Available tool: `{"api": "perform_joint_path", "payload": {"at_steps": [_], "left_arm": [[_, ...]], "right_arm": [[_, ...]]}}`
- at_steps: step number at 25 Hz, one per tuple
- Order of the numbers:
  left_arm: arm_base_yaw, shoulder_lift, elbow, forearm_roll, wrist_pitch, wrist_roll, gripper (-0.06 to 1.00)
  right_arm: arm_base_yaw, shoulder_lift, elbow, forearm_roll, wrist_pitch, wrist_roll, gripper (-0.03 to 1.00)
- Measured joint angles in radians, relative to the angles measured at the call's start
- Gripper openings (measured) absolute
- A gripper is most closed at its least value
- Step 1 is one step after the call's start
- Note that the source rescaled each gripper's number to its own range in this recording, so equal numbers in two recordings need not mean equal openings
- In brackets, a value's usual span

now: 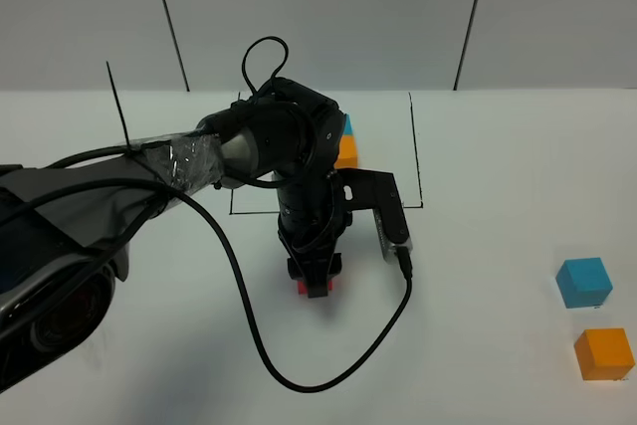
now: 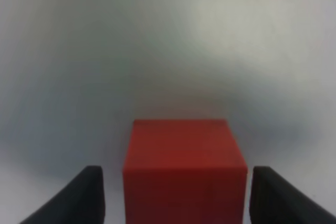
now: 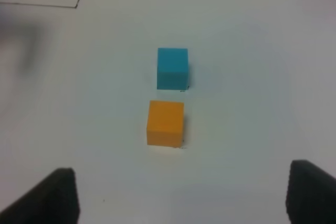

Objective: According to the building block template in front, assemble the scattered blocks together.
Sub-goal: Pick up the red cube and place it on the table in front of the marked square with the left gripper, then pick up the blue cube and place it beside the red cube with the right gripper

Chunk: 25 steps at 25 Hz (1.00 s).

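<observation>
The red block [image 1: 317, 287] [image 2: 185, 169] sits on the white table in front of the template. My left gripper [image 1: 315, 274] [image 2: 176, 187] points down over it, open, with a finger on each side and a narrow gap showing at both. The light blue block [image 1: 583, 282] [image 3: 172, 68] lies behind the orange block [image 1: 604, 353] [image 3: 165, 123] at the right, a small gap between them. My right gripper [image 3: 181, 192] hangs open above the table short of them, with nothing between its fingers. The template [image 1: 346, 141] is mostly hidden behind my left arm; only its blue and orange cubes show.
The template's thin black outline [image 1: 416, 151] runs along the table behind the left arm. A black cable [image 1: 261, 345] loops from the left wrist across the table's front middle. White wall panels stand at the back.
</observation>
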<state>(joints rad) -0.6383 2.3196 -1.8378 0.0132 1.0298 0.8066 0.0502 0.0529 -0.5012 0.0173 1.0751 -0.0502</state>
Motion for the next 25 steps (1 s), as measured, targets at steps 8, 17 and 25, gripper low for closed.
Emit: {"api": "perform_joint_path", "payload": {"at_steps": [8,17,25], "left_arm": [[0.0,-0.103,0.0,0.0,0.06,-0.002,0.54],[0.0,-0.244,0.0,0.042,0.156,-0.106,0.54],[0.0,-0.369,0.0,0.114,0.158,-0.375,0.54]], "right_arm": [[0.0,0.0,0.0,0.0,0.0,0.0,0.64],[0.0,0.0,0.0,0.0,0.0,0.0,0.64],[0.0,0.0,0.0,0.0,0.0,0.0,0.64]]}}
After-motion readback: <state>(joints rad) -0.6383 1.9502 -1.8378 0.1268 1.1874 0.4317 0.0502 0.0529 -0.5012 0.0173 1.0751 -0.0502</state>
